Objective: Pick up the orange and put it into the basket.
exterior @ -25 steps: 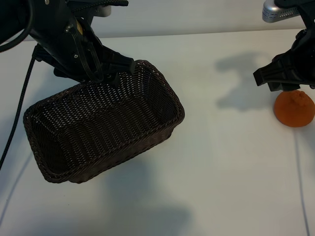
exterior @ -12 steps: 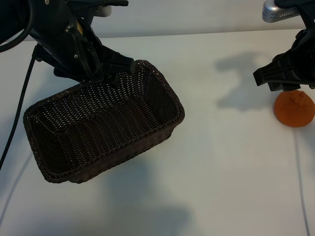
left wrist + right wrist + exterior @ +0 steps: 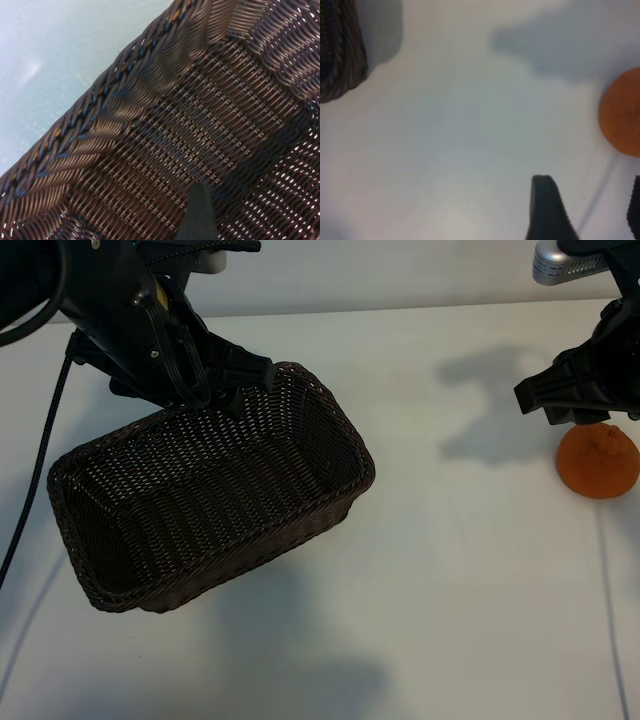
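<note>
The dark brown woven basket (image 3: 250, 540) sits at the left of the white table, one corner pointing toward the middle. My left gripper (image 3: 245, 385) hangs open over its far rim; in the left wrist view one finger (image 3: 200, 212) hovers above the basket, over its inside. The orange (image 3: 598, 462) lies alone at the far right. My right gripper (image 3: 560, 410) hovers just behind and left of it, open and holding nothing. In the right wrist view the orange (image 3: 622, 112) lies beyond the open gripper (image 3: 589, 185), apart from both fingers.
A black cable (image 3: 40, 460) hangs down along the left edge by the basket. A cable's thin shadow runs across the table below the orange. The basket's corner (image 3: 340, 55) shows far off in the right wrist view. Bare white tabletop (image 3: 450, 570) lies between basket and orange.
</note>
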